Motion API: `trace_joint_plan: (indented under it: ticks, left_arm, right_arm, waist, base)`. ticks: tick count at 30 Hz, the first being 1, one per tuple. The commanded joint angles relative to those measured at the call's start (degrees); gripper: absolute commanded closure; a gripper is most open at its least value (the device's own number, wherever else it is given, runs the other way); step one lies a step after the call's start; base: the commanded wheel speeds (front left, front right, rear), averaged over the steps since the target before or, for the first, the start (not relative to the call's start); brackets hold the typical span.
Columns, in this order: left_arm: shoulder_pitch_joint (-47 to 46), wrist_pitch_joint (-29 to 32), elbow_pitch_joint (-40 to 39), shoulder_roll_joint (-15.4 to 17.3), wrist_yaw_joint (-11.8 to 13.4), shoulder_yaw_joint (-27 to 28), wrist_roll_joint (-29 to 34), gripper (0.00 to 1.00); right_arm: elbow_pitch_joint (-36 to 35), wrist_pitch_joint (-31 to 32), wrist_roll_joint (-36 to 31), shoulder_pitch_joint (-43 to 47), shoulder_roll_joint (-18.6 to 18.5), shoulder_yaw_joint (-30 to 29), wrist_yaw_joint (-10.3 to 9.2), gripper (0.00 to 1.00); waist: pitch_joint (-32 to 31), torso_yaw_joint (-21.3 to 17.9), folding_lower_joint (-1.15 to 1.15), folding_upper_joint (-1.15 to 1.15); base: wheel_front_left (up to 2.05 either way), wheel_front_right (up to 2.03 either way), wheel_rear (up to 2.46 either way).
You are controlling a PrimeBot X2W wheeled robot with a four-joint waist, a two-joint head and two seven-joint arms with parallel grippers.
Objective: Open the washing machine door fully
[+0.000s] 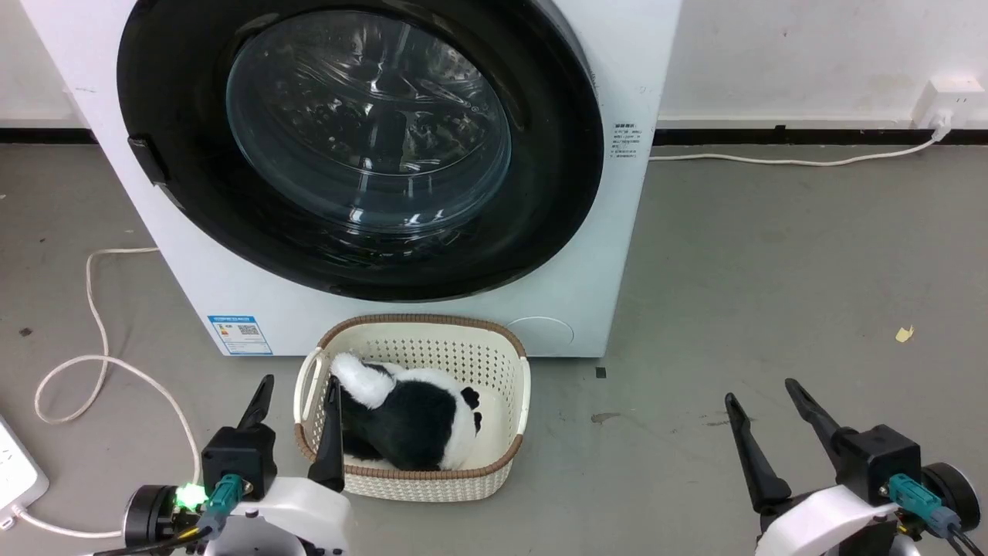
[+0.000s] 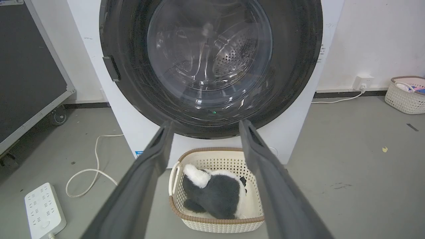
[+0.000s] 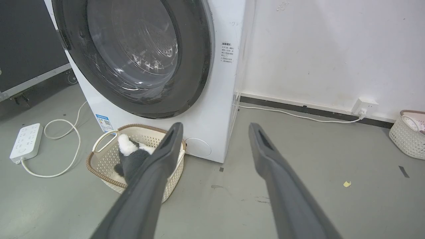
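Observation:
The washing machine door [image 1: 363, 139] is a big round door with a glossy black rim and a bulging clear window, lying shut against the white machine front. The steel drum shows through its glass [image 2: 209, 56]. A small black latch handle [image 1: 147, 158] sits on the rim's left side. My left gripper [image 1: 301, 382] is open low at the lower left, short of the door, and its fingers frame the door's bottom [image 2: 206, 122]. My right gripper [image 1: 760, 390] is open at the lower right over bare floor, to the right of the machine [image 3: 216, 124]. Neither touches the door.
A cream basket [image 1: 417, 328] holding a black-and-white plush [image 1: 417, 417] stands on the floor right below the door. A white cable [image 1: 93, 309] and power strip [image 2: 43, 210] lie at the left. A black wheeled case [image 2: 30, 66] stands further left. Another basket [image 2: 406, 94] sits by the right wall.

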Motion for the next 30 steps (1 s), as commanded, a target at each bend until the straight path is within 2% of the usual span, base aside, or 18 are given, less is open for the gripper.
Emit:
trace_joint_plan:
  ticks: [1, 12, 30]
  left_arm:
    - [0.17, -0.64, 0.21, 0.02, 0.32, -0.13, -0.08, 0.0]
    - [-0.22, -1.95, 0.12, 0.02, 0.79, -1.06, -0.19, 0.0]
    - [-2.67, -4.11, -0.79, 0.03, 2.16, -3.36, -0.62, 0.0]
  right_arm:
    - [0.13, -0.67, 0.65, 0.26, 0.03, -0.18, -0.01, 0.0]
    - [-0.52, -1.98, 1.26, -0.63, -0.73, 0.27, -0.01, 0.0]
    - [-1.87, -1.24, 7.26, -10.05, -5.53, 1.3, -0.02, 0.0]
  waist:
    - [0.05, 0.04, 0.0, 0.0]
    - [1.47, 0.69, 0.0, 0.0]
    - [6.84, 3.12, 0.0, 0.0]
  base:
    - [0.0, 0.0, 0.0]
    - [0.0, 0.0, 0.0]
    - [0.0, 0.0, 0.0]
